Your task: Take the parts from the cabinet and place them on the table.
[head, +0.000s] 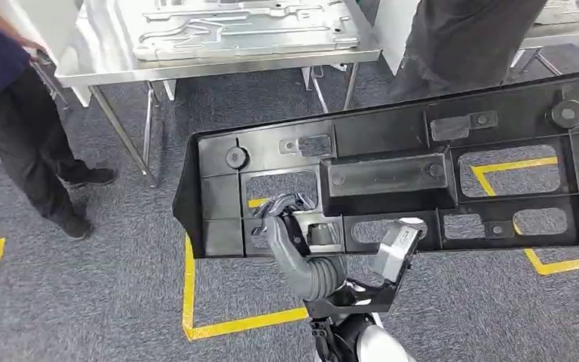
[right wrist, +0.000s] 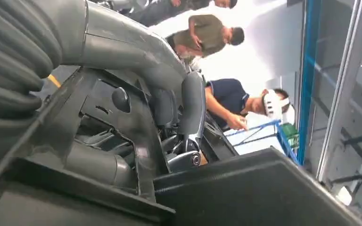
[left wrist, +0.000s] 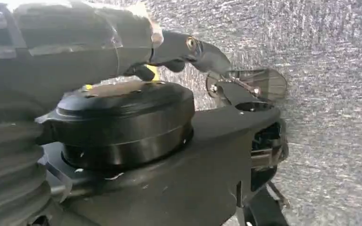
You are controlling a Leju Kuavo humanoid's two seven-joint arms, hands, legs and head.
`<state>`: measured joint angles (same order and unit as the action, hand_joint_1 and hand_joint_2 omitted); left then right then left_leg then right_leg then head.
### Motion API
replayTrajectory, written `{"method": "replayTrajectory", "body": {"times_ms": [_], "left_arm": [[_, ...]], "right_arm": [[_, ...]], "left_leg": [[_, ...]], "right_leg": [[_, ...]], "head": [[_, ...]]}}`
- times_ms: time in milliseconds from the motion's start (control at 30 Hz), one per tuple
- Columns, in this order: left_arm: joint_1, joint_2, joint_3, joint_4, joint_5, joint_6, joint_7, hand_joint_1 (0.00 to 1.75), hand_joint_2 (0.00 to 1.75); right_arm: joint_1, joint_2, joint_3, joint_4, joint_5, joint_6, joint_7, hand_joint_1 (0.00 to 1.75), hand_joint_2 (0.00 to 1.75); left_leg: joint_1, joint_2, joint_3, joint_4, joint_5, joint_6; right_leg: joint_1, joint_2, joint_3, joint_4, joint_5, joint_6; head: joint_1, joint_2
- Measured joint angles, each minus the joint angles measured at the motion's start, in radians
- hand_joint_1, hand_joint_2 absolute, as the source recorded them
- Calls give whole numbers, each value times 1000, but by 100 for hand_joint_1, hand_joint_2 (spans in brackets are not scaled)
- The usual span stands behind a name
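The black plastic panel is hanging flat over the carpet, short of the steel table. The right hand is hooking through a cutout near its left end, probably to keep it level.

The right hand's fingers curl in a grip.

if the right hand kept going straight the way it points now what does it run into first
Probably the metal table ahead. The right hand grips the long black plastic part through an opening and points forward over bare carpet. The part's far edge would likely reach the table before the hand does; depth is unclear.
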<state>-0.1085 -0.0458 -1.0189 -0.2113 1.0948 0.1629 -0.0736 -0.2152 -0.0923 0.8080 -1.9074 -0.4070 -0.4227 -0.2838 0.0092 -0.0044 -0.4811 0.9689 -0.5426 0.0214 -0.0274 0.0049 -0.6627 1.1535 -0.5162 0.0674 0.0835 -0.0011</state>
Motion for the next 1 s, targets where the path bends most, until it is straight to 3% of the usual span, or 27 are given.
{"method": "replayTrajectory", "body": {"times_ms": [67,100,133,167,200,233,267,300,333,367,433,467,500,533,567,600,633,667,700,733,767,800,833,900,933,967,1000], "left_arm": [[1,-1,15,0,11,-3,0,0,175],[-2,0,27,1,20,-4,0,0,175],[-3,0,38,1,28,-5,-1,0,175],[-2,-1,48,1,42,-6,-2,0,175],[-2,-2,56,1,57,-8,-4,0,175],[-4,-2,64,1,70,-10,-8,0,175],[-5,-2,74,1,81,-14,-14,0,175],[-4,-1,82,1,88,-18,-18,0,175],[-4,-1,93,1,93,-20,-21,0,175],[-2,0,100,1,96,-23,-23,0,175],[1,1,114,1,99,-25,-25,0,175],[4,1,122,1,99,-25,-28,0,175],[7,2,127,2,99,-26,-31,0,175],[10,2,129,2,99,-27,-32,0,175],[14,2,130,2,98,-27,-33,0,175],[22,2,132,3,98,-27,-33,0,175],[21,3,136,3,98,-28,-34,0,175],[18,0,141,3,98,-28,-35,0,175],[18,0,145,3,97,-28,-35,0,175],[14,-2,146,2,96,-28,-36,0,175],[14,-1,147,3,95,-28,-36,0,175],[18,-3,147,3,95,-28,-36,0,175],[20,-2,147,3,95,-28,-36,0,175],[26,-2,149,4,95,-28,-36,0,175],[26,-2,151,4,95,-28,-35,0,175],[26,-3,153,4,93,-28,-35,0,175],[26,-3,153,4,85,-27,-36,0,175]], "right_arm": [[5,-1,0,0,2,0,3,175,175],[5,-3,0,2,5,0,6,175,175],[7,-6,0,2,6,-2,12,175,175],[7,-8,-1,2,6,-3,13,175,175],[4,-8,-1,1,6,-3,13,175,175],[5,-8,-1,-1,6,-3,14,175,175],[4,-8,-1,-3,6,-3,14,175,175],[3,-8,-2,-3,7,-3,14,175,175],[3,-8,-1,-3,7,-3,14,175,175],[4,-10,-1,-3,7,-3,14,175,175],[4,-10,-1,-3,7,-3,14,175,175],[4,-10,-1,-3,7,-3,14,175,175],[4,-10,-1,-2,7,-2,14,175,175],[4,-10,-1,-2,7,-2,14,175,175],[4,-10,-1,-2,7,-2,14,175,175],[3,-11,-1,-1,7,-2,14,175,175],[7,-11,-1,0,8,-1,14,175,175],[3,-13,-1,0,7,0,15,175,175],[0,-12,-1,-2,7,0,15,175,175],[-5,-10,-1,-5,7,0,14,175,175],[-8,-10,-2,-6,8,0,14,175,175],[-9,-11,-2,-5,8,0,14,175,175],[-9,-13,-2,-3,8,0,14,175,175],[-8,-17,-2,3,7,0,14,175,175],[-8,-18,-2,3,7,0,14,175,175],[-8,-20,-1,3,8,0,14,175,175],[-8,-21,-1,3,8,0,14,175,175]], "left_leg": [[5,-3,19,1,-25,-19],[7,-10,25,8,-32,-28],[7,-12,19,6,-39,-38],[10,-17,36,4,-46,-45],[11,-19,34,20,-37,-52],[13,-20,9,70,-16,-59],[12,-7,-40,153,24,-63],[12,3,-104,244,45,-67],[12,5,-165,309,29,-69],[12,6,-212,343,-16,-69],[11,7,-278,342,-123,-64],[11,9,-295,311,-154,-61],[9,12,-303,258,-144,-57],[7,17,-304,185,-77,-52],[6,26,-302,109,63,-48],[1,38,-307,64,239,-43],[-1,37,-302,91,204,-33],[-6,36,-302,99,189,-25],[-5,33,-298,98,168,-17],[-5,29,-278,97,152,-8],[-2,23,-250,84,136,-1],[-4,23,-217,72,118,4],[-7,21,-180,58,98,7],[-16,15,-107,30,63,15],[-20,11,-80,20,49,18],[-27,4,-30,5,25,20],[-33,-1,8,-5,10,20]], "right_leg": [[-18,7,50,-145,90,18],[-8,11,53,-154,37,4],[-3,8,58,-144,42,-21],[-1,5,61,-142,32,-35],[0,-1,70,-143,22,-47],[-3,-2,88,-148,16,-55],[-4,-8,107,-154,6,-64],[-4,-12,128,-162,-6,-68],[-3,-14,150,-172,-18,-68],[-2,-15,173,-181,-31,-69],[-3,-14,229,-201,-60,-69],[-3,-11,263,-211,-77,-67],[-4,-10,298,-220,-98,-65],[-6,-9,335,-230,-119,-61],[-6,-10,362,-240,-142,-56],[-2,-9,386,-239,-164,-49],[-1,-2,395,-254,-178,-39],[-2,-5,417,-281,-187,-29],[-4,-4,436,-286,-172,-23],[-3,-4,425,-249,-136,-16],[-6,-4,390,-164,-106,-16],[-4,-4,340,-65,-89,-24],[2,-4,278,24,-109,-29],[14,-4,181,91,-215,-34],[17,-4,154,89,-257,-37],[23,-4,112,71,-307,-44],[29,-3,87,43,-309,-51]], "head": [[6,0],[5,0],[2,0],[-7,0],[-7,0],[-8,0],[-13,0],[-23,0],[-30,0],[-31,0],[-36,0],[-39,0],[-41,0],[-43,0],[-50,0],[-59,0],[-66,0],[-58,0],[-60,0],[-58,0],[-53,0],[-45,0],[-38,0],[-28,0],[-25,0],[-22,0],[-22,0]]}}
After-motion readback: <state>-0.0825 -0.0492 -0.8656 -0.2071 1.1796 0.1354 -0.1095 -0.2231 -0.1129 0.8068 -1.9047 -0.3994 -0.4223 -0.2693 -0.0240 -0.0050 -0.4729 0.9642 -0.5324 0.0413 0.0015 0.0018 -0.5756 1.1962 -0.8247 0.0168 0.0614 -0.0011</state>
